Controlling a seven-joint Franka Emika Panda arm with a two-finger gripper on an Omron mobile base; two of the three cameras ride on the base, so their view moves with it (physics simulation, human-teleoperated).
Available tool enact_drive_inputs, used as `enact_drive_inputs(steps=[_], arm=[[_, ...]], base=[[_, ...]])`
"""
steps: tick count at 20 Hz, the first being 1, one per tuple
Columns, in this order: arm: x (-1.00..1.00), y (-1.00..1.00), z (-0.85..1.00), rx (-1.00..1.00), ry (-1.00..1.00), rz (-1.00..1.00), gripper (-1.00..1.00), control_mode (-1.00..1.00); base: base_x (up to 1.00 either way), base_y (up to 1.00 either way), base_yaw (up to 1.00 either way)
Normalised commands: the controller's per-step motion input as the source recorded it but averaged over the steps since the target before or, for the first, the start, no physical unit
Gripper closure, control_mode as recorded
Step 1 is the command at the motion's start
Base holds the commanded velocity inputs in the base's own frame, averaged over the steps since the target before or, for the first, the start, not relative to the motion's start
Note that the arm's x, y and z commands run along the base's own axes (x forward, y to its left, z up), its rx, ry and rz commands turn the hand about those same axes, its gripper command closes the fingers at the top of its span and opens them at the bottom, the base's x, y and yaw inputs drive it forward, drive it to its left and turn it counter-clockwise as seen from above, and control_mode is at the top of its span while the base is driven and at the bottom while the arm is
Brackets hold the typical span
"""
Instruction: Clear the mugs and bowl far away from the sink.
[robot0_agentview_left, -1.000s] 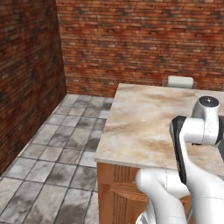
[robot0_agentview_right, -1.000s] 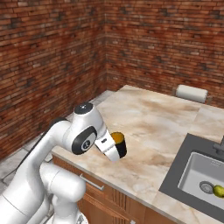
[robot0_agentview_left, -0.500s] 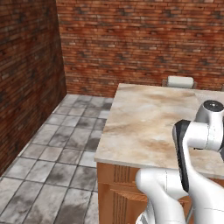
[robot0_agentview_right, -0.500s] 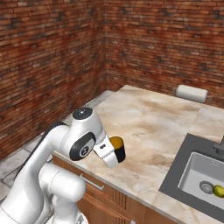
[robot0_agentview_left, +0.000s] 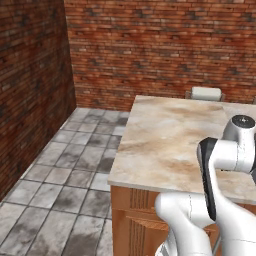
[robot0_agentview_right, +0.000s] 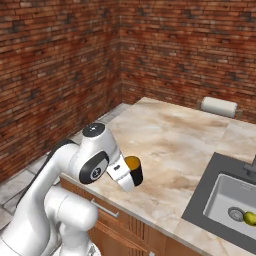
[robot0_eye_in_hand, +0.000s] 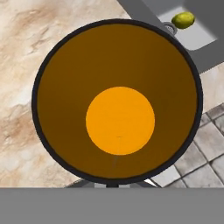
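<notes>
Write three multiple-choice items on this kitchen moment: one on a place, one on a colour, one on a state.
1. Where is the yellow-green round thing?
A. in the sink
B. on the floor
C. in the mug

2. What colour is the inside of the black mug?
A. white
B. yellow-orange
C. blue

3. What is the gripper doing?
A. hanging open over the sink
B. shut on the black mug
C. holding a paper roll

Answers:
1 A, it lies by the drain.
2 B, the hand view looks straight into it.
3 B, the mug sits at the hand over the counter.

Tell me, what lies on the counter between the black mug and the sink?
Nothing. In the right base view, the black mug is at the arm's end, and from there to the sink there is only bare marble counter.
</notes>
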Motion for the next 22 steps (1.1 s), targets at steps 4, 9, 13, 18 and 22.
enact_drive_inputs(steps=[4, 9, 13, 18, 22], arm=[[0.0, 0.0, 0.0, 0.0, 0.0, 0.0, 1.0, 1.0], [0.0, 0.0, 0.0, 0.0, 0.0, 0.0, 1.0, 1.0], [0.0, 0.0, 0.0, 0.0, 0.0, 0.0, 1.0, 1.0], [0.0, 0.0, 0.0, 0.0, 0.0, 0.0, 1.0, 1.0], [0.0, 0.0, 0.0, 0.0, 0.0, 0.0, 1.0, 1.0]], base=[[-0.08, -0.17, -0.15], [-0.21, -0.09, -0.57], [-0.21, -0.28, -0.77], [-0.01, -0.34, -0.84], [0.01, -0.57, -0.83]])
